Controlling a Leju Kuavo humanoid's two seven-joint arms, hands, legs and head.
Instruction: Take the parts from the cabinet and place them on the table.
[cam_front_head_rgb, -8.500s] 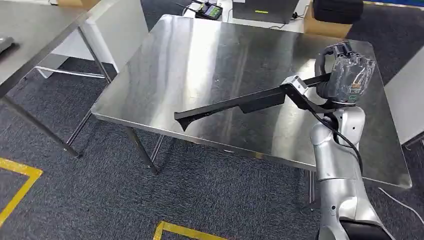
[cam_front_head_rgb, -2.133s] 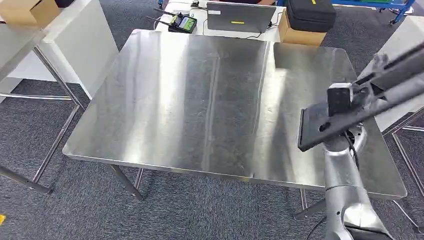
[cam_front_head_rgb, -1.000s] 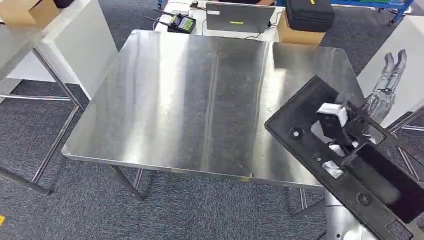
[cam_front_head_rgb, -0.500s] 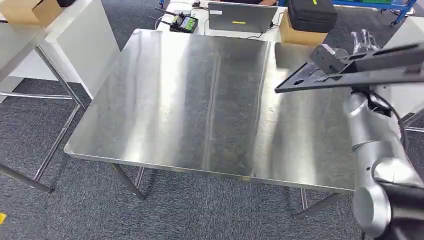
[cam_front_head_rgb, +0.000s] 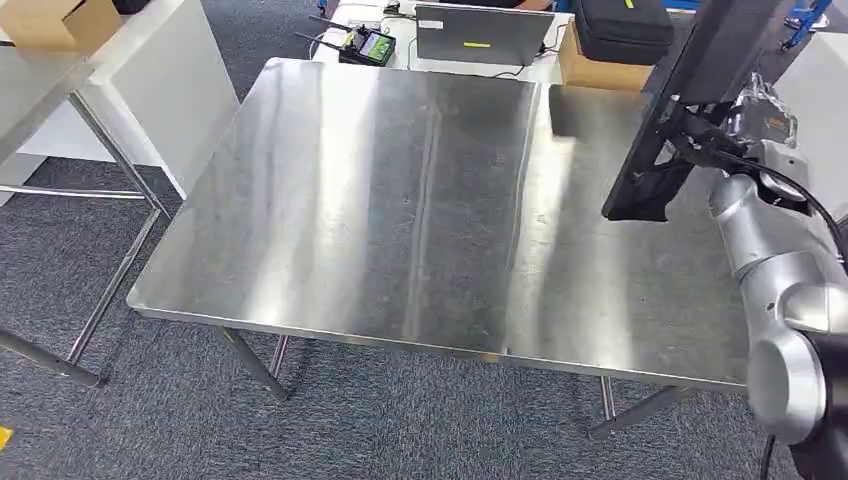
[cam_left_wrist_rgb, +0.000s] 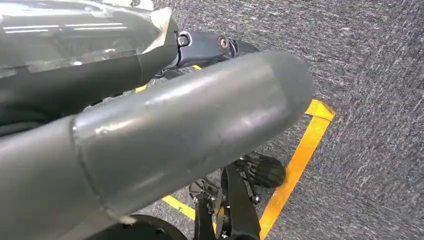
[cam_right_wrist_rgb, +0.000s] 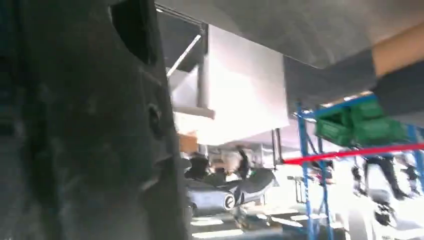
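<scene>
A long black plastic part (cam_front_head_rgb: 690, 90) stands steeply on end above the right side of the steel table (cam_front_head_rgb: 400, 200), its lower tip just over the tabletop. My right hand (cam_front_head_rgb: 757, 115), in a clear plastic cover, grips it from behind near its lower end. The right wrist view is blurred, and the part (cam_right_wrist_rgb: 90, 130) is a dark mass close to the camera. My left hand (cam_left_wrist_rgb: 165, 135) hangs over the carpet beside yellow floor tape (cam_left_wrist_rgb: 295, 170), thumb stretched out straight and nothing held.
Beyond the table's far edge lie a laptop (cam_front_head_rgb: 480, 35), a controller (cam_front_head_rgb: 365, 45), a cardboard box (cam_front_head_rgb: 590, 65) and a black case (cam_front_head_rgb: 620, 25). A white cabinet (cam_front_head_rgb: 150, 90) stands at the left and a white surface (cam_front_head_rgb: 820, 90) at the right.
The black part has swung from lying almost level to standing steeply on end, and my right arm has shifted with it. The table stays put, but the camera's view has shifted.
</scene>
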